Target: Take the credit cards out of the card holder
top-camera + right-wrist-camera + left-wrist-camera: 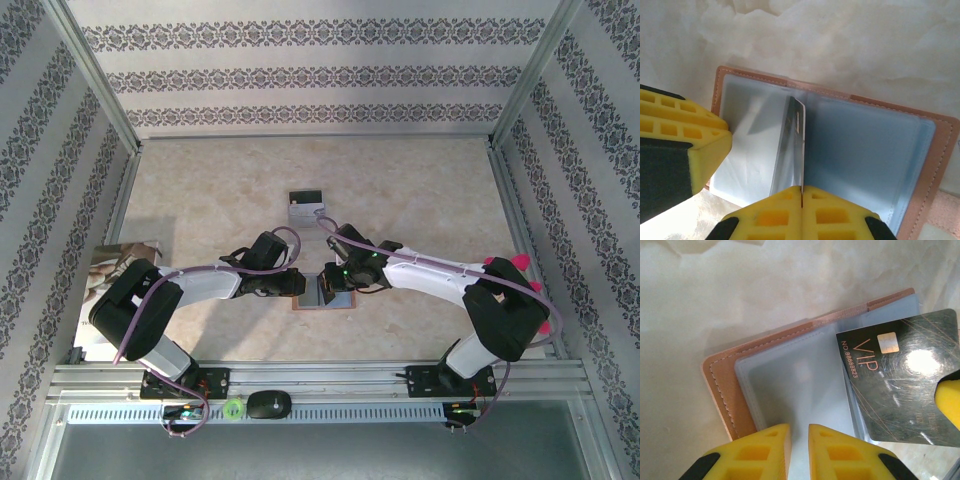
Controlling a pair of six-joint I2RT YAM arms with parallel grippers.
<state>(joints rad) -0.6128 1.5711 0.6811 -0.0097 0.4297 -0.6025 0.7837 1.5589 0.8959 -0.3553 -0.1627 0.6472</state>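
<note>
Right jaws pinching edge-on card (787, 150), card holder (940, 165) open beneath, corners cropped

Open card holder between two grippers, mid-surface, toward the near edge.

The card holder (318, 298) lies open and flat on the surface (420, 180). The left gripper (799, 432) is over the holder's left half. The right gripper (801, 192) is above the holder's middle, with a credit card (792, 145) standing on edge between its fingers, over the fold. A case (305, 207) lies farther back, slightly left of the holder and apart from it. A booklet (115, 265) lies at the surface's left edge. On the near rail, between the arm bases, sits a mouse (268, 403), with a small ring (233, 408) just left of it.
</note>
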